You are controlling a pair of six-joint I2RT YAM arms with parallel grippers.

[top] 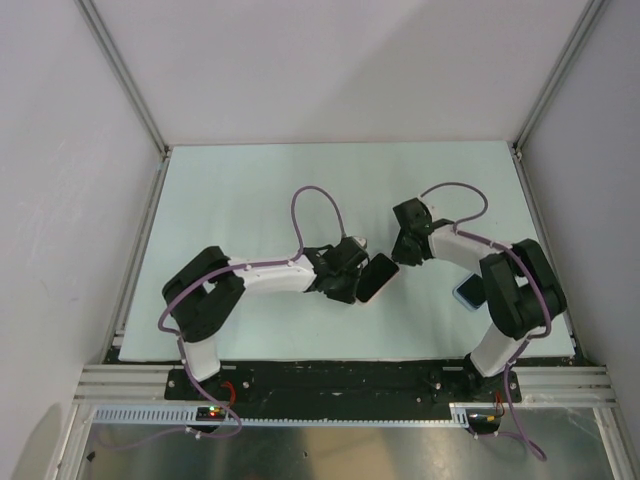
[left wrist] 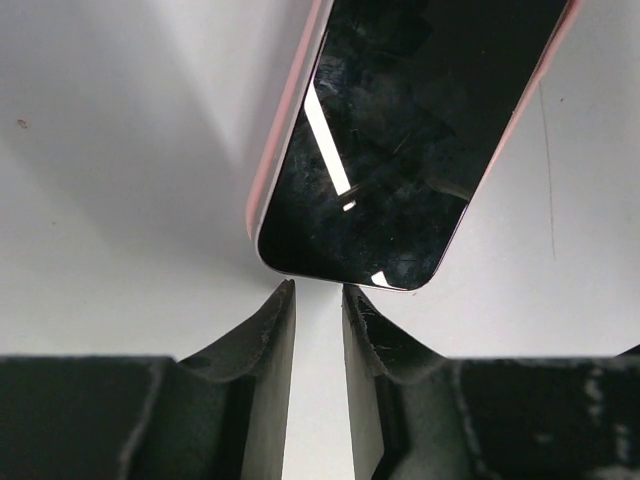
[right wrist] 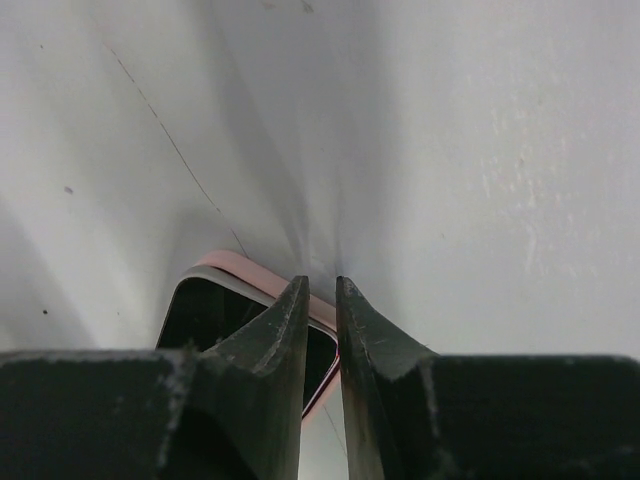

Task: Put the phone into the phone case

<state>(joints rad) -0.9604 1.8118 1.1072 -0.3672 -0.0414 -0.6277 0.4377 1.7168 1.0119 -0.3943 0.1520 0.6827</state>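
Observation:
The phone lies face up and slanted at mid-table. Its black screen sits inside a pink case rim, with a thin grey band between the two. My left gripper points at the phone's near-left end. Its tips stop just short of the end, nearly together, with nothing between them. My right gripper hangs over the far-right corner. Its tips are almost closed above the pink corner, and only a thin slit of table shows between them. Contact with the phone cannot be judged.
A flat light-blue item lies on the mat, partly under the right arm's elbow. White enclosure walls with metal rails stand on the left, right and back. Purple cables loop above both arms.

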